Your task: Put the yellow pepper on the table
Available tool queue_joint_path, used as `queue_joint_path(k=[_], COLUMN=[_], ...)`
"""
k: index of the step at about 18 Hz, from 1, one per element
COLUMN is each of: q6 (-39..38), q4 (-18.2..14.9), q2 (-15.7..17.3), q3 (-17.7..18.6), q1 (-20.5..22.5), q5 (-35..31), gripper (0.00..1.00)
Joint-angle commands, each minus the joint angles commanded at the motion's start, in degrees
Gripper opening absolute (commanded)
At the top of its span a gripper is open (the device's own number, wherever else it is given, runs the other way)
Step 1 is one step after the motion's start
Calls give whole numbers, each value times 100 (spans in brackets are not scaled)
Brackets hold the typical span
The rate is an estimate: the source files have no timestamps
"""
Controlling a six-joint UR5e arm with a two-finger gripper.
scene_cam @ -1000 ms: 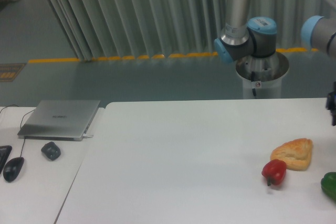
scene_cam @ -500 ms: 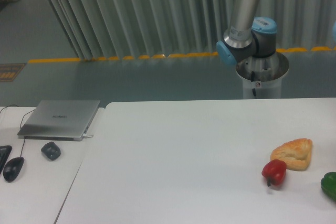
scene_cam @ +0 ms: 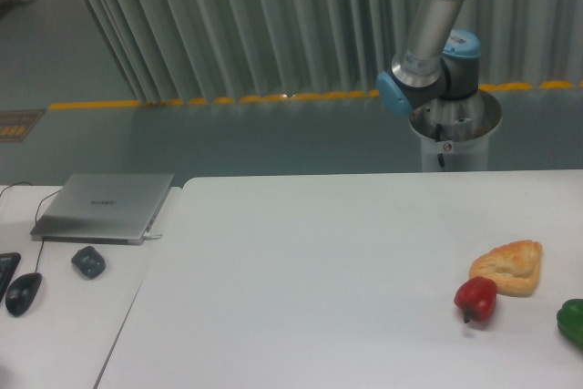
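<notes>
Table, red pepper [scene_cam: 476,299], bread [scene_cam: 510,266] visible

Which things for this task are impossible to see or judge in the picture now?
- Yellow pepper: nowhere in the camera view.
- Jaws: outside the frame; only the arm shows, cut by the top edge.
- Green pepper: cut by the right edge.
- Keyboard: cut by the left edge.

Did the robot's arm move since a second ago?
Yes. The arm now leans further right over its fixed base; the dark part seen earlier beyond the bread is gone.
</notes>
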State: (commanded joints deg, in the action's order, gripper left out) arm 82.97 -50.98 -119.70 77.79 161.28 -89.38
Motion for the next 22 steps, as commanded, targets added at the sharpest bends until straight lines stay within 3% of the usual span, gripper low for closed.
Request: queue_joint_path(k=[4,12,22], q6=[18,-44,-167], q4=[0,0,0], q2=[-308,-598,-880], q3=[-325,-212,-449], q1=[53,123,132], q5=[-88,-422,-431], gripper=[100,100,100])
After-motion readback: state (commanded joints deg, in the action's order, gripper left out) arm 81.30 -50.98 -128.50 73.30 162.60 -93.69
